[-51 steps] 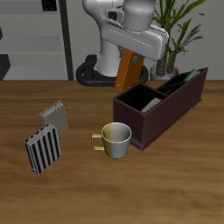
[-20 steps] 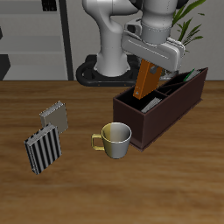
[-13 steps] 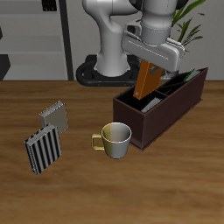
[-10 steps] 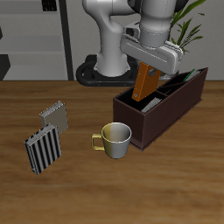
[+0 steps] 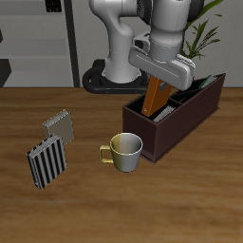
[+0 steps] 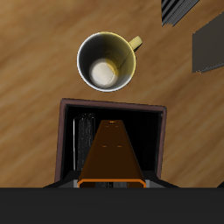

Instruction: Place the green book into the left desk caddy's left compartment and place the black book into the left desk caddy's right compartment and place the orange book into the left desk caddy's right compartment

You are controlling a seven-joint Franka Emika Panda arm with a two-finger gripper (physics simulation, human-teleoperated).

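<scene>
Two-finger gripper (image 5: 159, 80) closed on the upper end of the orange-brown book with a pale page edge (image 5: 152, 98). The book hangs tilted, its lower end inside the near end compartment of the long dark maroon-brown desk caddy (image 5: 185, 119); whether it touches the floor cannot be told.

Wrist view: the orange book (image 6: 111, 156) runs down into the compartment, with a thick black book with a grey page edge (image 6: 84, 138) already standing against one wall just beside it. The far end of the caddy in the exterior view holds a thin dark green book (image 5: 197, 88), leaning.

Risks, as judged:
- Released at this tilt, the orange book may topple against the black book or fall flat.
- A lower corner could catch the caddy wall or the black book's top, jamming or shifting the caddy.
- Pale yellow ceramic mug (image 5: 123, 152) sits just outside the caddy's near end, at about 8 o'clock from it; a shoved caddy could knock it.

Grey-and-black striped book (image 5: 46, 161) and small grey book (image 5: 58, 123) lie well apart, no concern.
</scene>
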